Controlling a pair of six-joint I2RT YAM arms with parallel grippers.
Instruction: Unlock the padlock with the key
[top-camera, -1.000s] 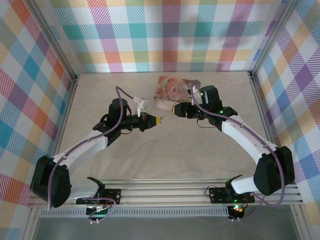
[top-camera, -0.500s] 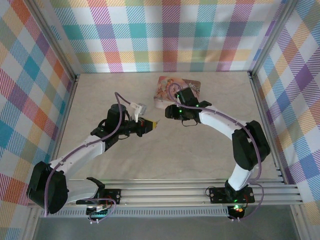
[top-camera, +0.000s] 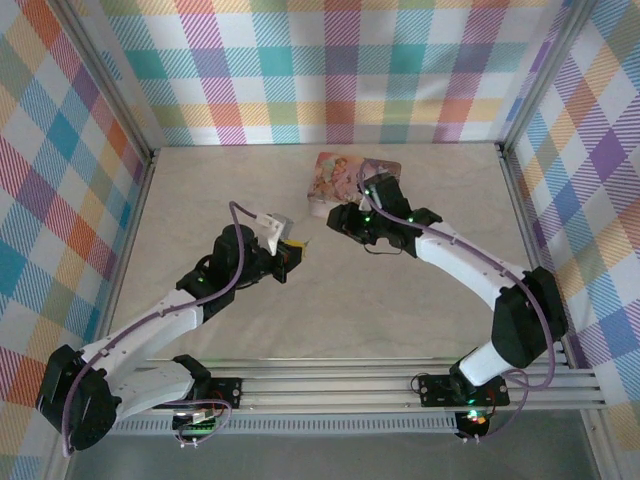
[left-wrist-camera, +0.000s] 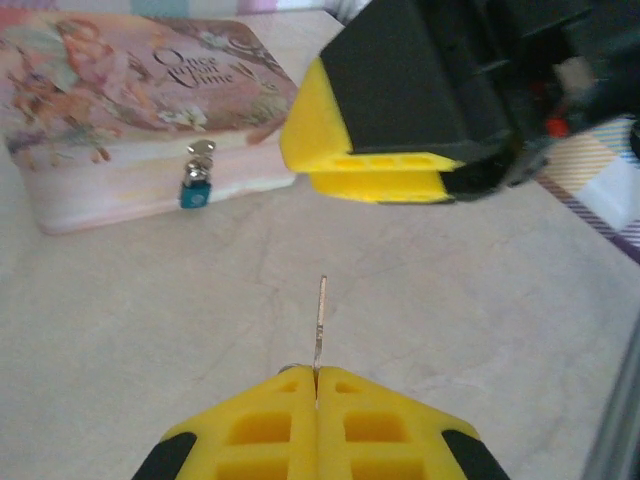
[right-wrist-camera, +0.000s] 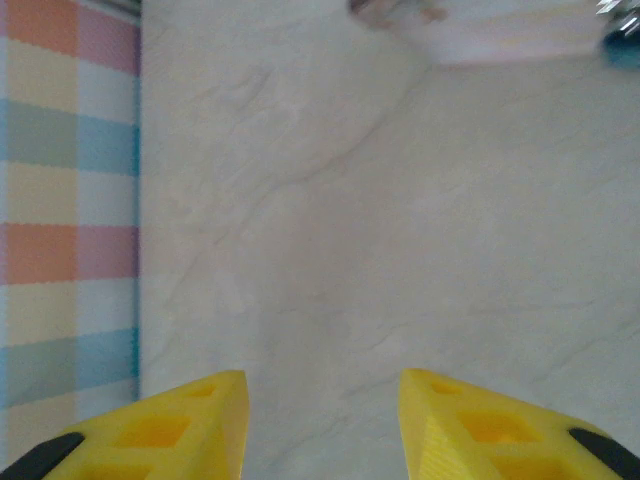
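Padlock (left-wrist-camera: 194, 193) not yet reached: left gripper (left-wrist-camera: 316, 378) clamps the key (left-wrist-camera: 320, 320), which needs lining up and inserting; right gripper (right-wrist-camera: 322, 390) gapes empty.

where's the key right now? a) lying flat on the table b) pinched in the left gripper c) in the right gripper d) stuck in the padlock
b: the key sticks out from between the closed fingertips of the left gripper, apart from the padlock hanging on the tin box.
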